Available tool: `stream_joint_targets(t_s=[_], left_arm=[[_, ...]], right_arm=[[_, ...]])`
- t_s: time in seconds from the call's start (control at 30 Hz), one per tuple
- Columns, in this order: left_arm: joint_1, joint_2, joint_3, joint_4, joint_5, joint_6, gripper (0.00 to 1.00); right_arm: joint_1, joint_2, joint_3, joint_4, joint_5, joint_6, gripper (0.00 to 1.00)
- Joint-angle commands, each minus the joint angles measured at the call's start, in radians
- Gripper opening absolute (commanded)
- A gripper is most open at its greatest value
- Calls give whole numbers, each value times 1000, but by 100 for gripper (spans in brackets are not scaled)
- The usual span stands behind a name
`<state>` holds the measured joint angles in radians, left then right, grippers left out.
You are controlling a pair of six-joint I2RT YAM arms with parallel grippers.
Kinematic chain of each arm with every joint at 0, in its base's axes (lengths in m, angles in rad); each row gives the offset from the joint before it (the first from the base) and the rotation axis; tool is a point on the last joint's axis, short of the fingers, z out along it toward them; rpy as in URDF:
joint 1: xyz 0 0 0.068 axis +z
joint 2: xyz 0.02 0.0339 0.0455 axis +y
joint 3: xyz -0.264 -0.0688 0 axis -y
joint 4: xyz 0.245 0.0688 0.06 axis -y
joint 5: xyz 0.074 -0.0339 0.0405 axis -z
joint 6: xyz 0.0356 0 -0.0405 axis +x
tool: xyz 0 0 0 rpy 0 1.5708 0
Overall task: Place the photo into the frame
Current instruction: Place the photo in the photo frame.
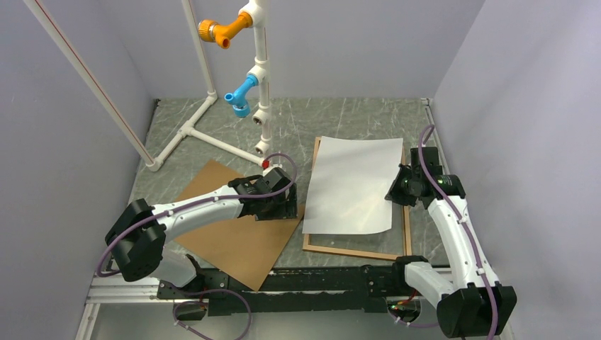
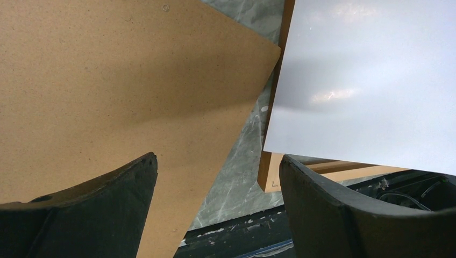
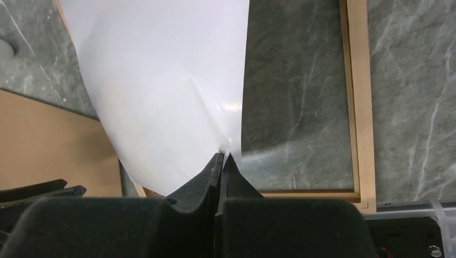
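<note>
While the photo hangs by one edge: the right gripper (image 3: 221,158) is pinched tight on the photo (image 1: 354,188), which spreads out ahead of its fingertips, white back up and bowed slightly at the grip.
Photo's place: it is draped over the frame (image 1: 354,250) but not seated in it. The far side from the right gripper covers the frame's rail on that side, while the glass just under and beside the closed fingers is bare.
Frame: it lies flat on the marble table (image 1: 340,120), and its wooden rail shows just below the right gripper's fingertips in the wrist view.
Long axis: photo and frame both run lengthwise across the right gripper's reach, from the arm bases toward the back wall. The photo looks turned a little off the rails.
Left gripper (image 2: 218,166): its jaws stand wide with nothing between them. One finger is over the corner of the brown backing sheet (image 2: 107,80), the other just beside the photo's free near corner.
Nearer arm: the right one has the sheet, and the left is close enough to steady the opposite edge.
Coming move, as it looks from here: draw the sheet back toward the right wrist until it clears the covered rail, square it, then lower it onto the glass.
Risk: the glossy sheet may buckle or catch on a rail.
</note>
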<state>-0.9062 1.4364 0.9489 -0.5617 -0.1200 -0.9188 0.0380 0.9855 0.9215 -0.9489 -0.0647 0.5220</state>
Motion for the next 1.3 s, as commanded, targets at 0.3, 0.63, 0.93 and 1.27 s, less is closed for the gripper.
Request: stream_joint_targets(t_s=[0.3,0.63,0.93,1.27], left_arm=[[4,-2,33,2,8,11,87],[3,2,36,6,13,12,87],[3,11,38,5,18,16,87],[4,12,38,8,20,17,87]], right_arm=[[-5,-18,39,-122,31,-48,0],[-5,20,66,-104,101,-59,0],[-8,37,86,-82,160,-44,0],[-34,36,89,-62,146,-48,0]])
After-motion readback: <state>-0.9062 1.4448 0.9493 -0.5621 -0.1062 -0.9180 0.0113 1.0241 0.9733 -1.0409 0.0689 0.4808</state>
